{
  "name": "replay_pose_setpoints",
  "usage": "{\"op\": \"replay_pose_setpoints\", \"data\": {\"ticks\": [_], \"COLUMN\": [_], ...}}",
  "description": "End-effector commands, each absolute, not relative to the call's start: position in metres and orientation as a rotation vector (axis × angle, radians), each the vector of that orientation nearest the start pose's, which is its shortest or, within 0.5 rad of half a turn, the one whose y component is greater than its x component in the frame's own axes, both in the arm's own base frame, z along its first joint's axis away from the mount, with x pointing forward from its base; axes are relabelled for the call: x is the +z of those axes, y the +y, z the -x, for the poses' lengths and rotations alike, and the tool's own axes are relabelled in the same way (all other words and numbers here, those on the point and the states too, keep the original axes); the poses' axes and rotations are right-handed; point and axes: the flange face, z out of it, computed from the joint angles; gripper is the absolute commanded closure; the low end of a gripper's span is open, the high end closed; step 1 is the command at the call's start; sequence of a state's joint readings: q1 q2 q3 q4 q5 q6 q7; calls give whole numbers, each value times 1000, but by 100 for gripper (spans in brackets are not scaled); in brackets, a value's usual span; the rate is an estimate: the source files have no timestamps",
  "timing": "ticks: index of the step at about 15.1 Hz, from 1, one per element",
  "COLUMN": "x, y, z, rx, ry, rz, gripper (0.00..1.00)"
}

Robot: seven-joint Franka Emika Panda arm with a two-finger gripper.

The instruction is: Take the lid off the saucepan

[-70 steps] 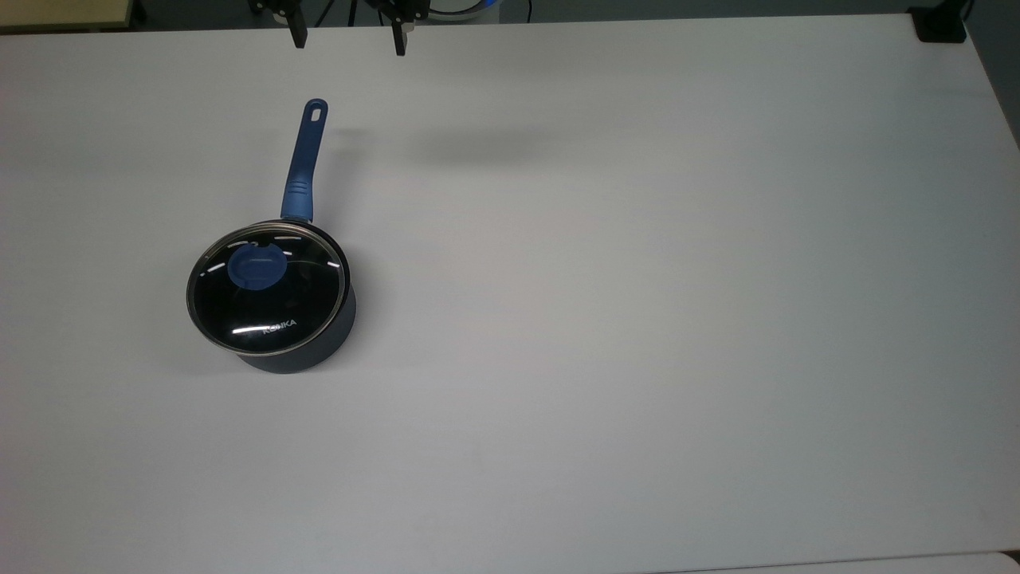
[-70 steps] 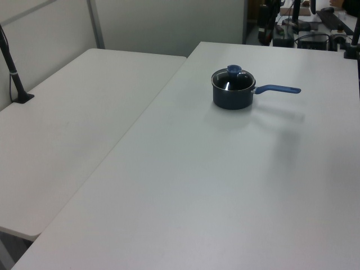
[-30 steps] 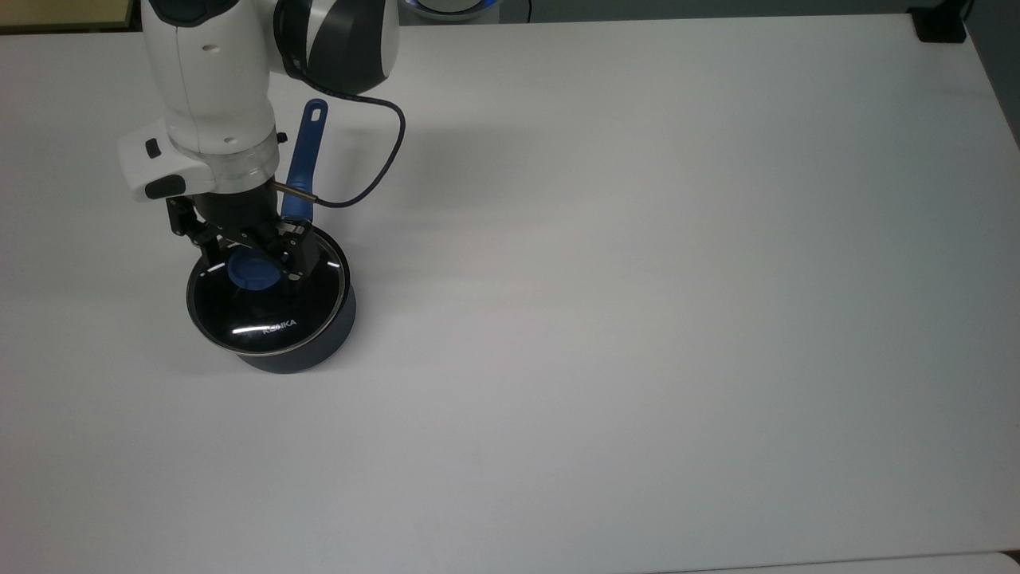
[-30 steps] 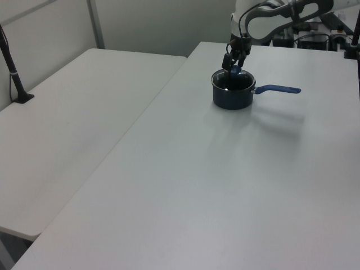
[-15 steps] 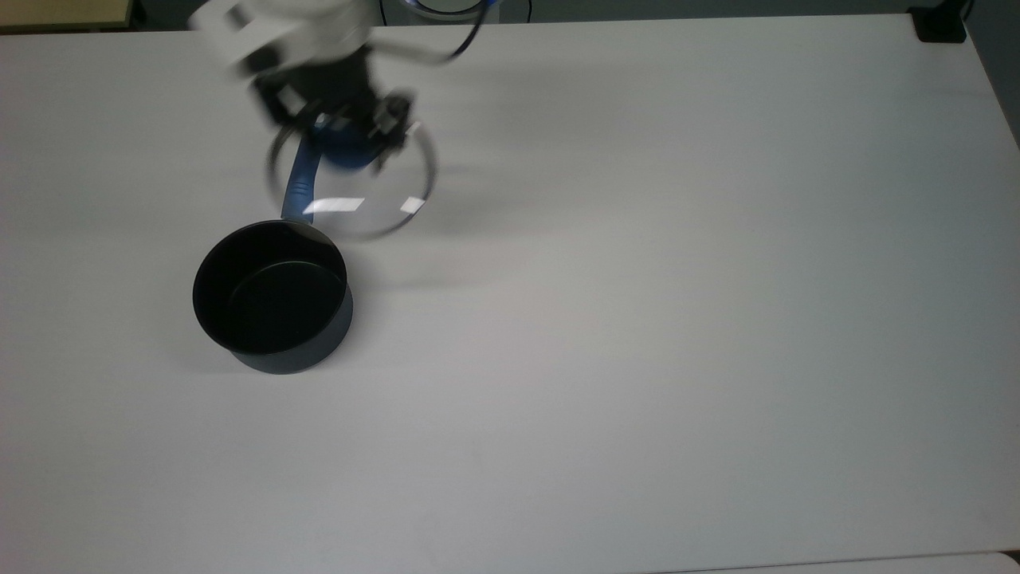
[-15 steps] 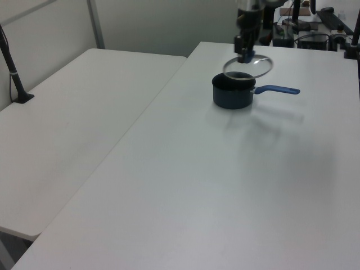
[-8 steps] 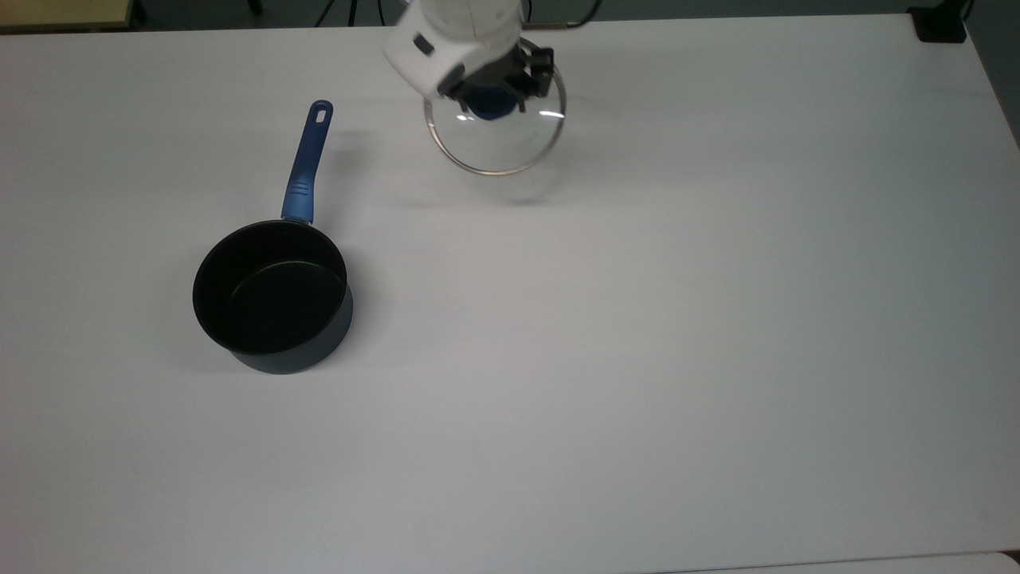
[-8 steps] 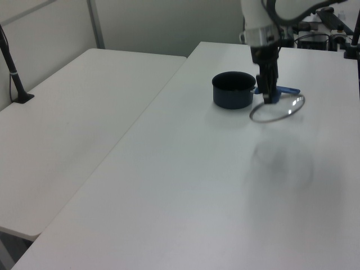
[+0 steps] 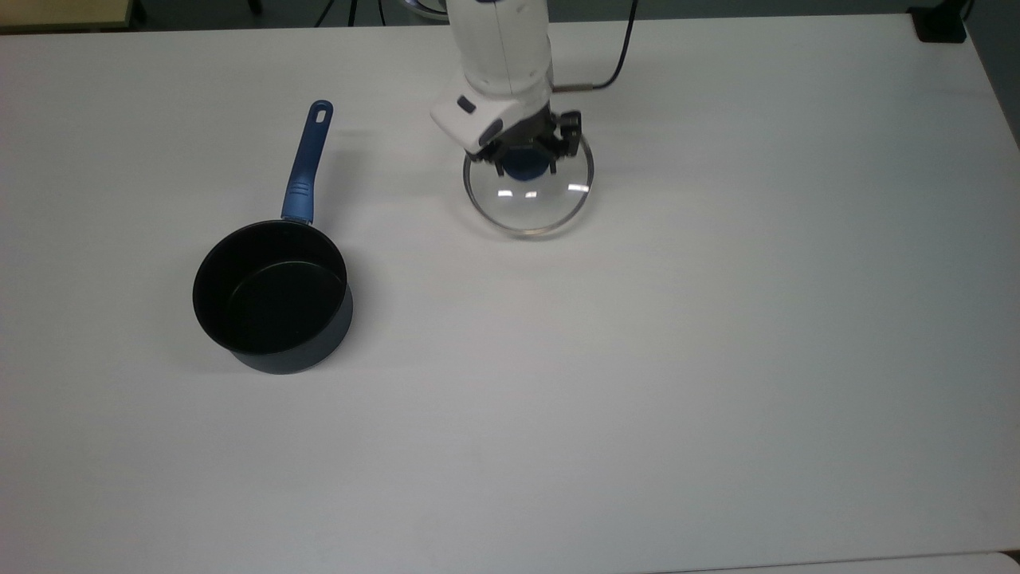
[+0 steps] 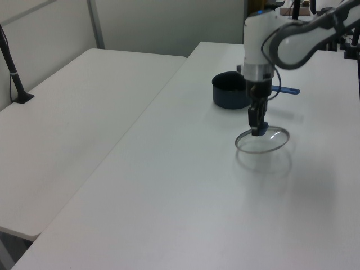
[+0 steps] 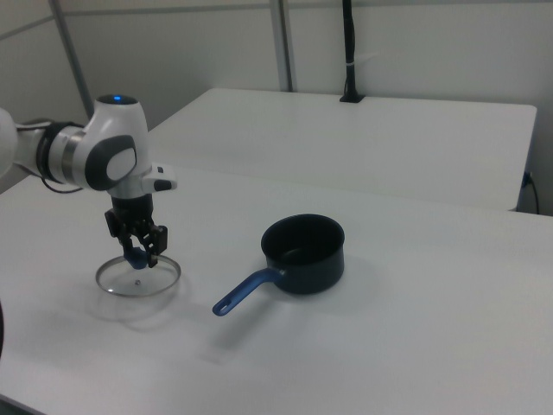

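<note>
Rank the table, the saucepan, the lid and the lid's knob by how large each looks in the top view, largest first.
1. The table.
2. The saucepan with its long handle counted. With the pan's bowl alone against the lid, which is the wider is unsure.
3. The lid.
4. The knob, held by the gripper.

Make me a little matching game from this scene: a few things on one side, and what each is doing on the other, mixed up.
Things:
1. the lid
2. the saucepan
3. the tool
4. the saucepan's handle

States:
A. stands open, with a black inside
B. shut on a blue knob
C. clear glass, hanging just above the table
D. blue, with a hole at its end

Pairs: 1-C, 2-A, 3-B, 4-D
</note>
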State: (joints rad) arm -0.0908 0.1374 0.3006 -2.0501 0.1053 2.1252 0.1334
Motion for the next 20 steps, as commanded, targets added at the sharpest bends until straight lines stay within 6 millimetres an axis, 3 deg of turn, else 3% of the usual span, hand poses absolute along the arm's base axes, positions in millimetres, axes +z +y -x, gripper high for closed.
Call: {"op": "replay_pose_setpoints", "data": {"ticks": [1, 3, 4, 5, 6, 7, 10, 12, 14, 15, 17, 20], "x": [348, 346, 349, 351, 357, 366, 433, 484, 520, 533, 557, 593], "y": [128, 129, 129, 128, 128, 128, 128, 116, 101, 89, 40, -4], "z": [-565, -567, -567, -568, -568, -568, -577, -582, -580, -577, -572, -552], "rx": [13, 1, -4, 0, -2, 25, 44, 33, -11, -45, -82, -115], "ry": [22, 39, 41, 43, 43, 43, 46, 79, 104, 134, 281, 429], "rz": [3092, 3096, 3096, 3097, 3099, 3106, 3123, 3130, 3155, 3178, 3173, 3115], "gripper": [65, 66, 54, 18, 0, 0, 0, 0, 0, 0, 0, 0]}}
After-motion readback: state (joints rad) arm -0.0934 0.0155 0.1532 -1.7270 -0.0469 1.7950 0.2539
